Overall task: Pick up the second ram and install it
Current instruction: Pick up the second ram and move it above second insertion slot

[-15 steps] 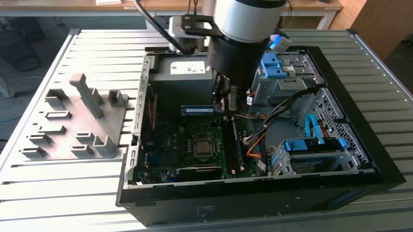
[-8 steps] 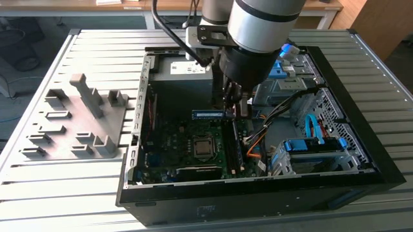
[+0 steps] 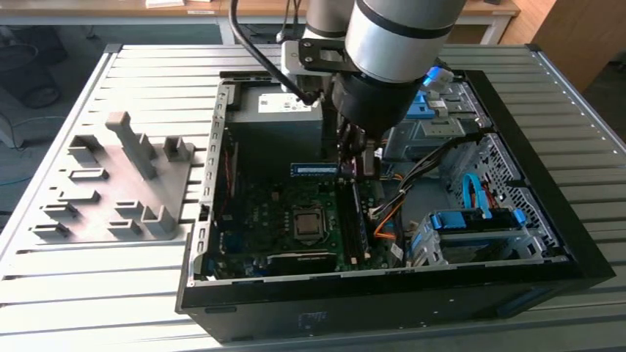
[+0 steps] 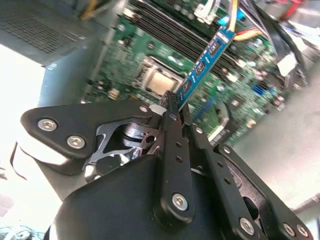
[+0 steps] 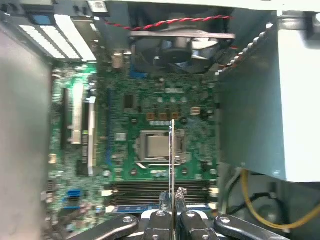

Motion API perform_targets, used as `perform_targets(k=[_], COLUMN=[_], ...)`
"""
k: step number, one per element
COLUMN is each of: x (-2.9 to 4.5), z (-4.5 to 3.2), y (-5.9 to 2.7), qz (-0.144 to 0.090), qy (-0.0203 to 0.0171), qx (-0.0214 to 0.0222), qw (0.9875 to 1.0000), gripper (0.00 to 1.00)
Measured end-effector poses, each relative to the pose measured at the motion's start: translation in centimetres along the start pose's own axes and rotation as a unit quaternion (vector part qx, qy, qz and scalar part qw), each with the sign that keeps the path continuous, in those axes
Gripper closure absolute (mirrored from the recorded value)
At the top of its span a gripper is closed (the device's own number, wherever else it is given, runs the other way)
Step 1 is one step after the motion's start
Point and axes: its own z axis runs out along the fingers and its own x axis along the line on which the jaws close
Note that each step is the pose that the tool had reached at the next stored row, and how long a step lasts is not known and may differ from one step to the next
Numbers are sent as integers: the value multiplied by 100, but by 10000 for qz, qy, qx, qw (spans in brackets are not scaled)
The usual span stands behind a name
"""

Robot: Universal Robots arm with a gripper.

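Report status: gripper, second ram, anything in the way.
Gripper shut on second ram. Ram held clear above motherboard, not seated. No obstruction seen at slots.

Bright light paled the slatted table (image 3: 59, 279); the computer case (image 3: 572, 235) interior lay shadowed; glare bleached a panel (image 4: 20, 90) in the second wrist view.

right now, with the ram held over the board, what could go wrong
The second ram is pinched near its middle by the gripper, so it might pivot or slip. It looks turned across the black slots in the first wrist view; pressed down like that it could jam or hit the processor.
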Motion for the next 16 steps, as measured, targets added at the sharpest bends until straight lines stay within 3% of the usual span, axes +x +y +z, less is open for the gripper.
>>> perform_targets(k=[1, 2, 16], x=[2, 4, -2], z=[7, 24, 283], y=[0, -2, 36], qz=[-7, -7, -8], qy=[-66, -74, -72], qx=[-2, -1, -2], qw=[10000, 10000, 10000], gripper=[86, 86, 86])
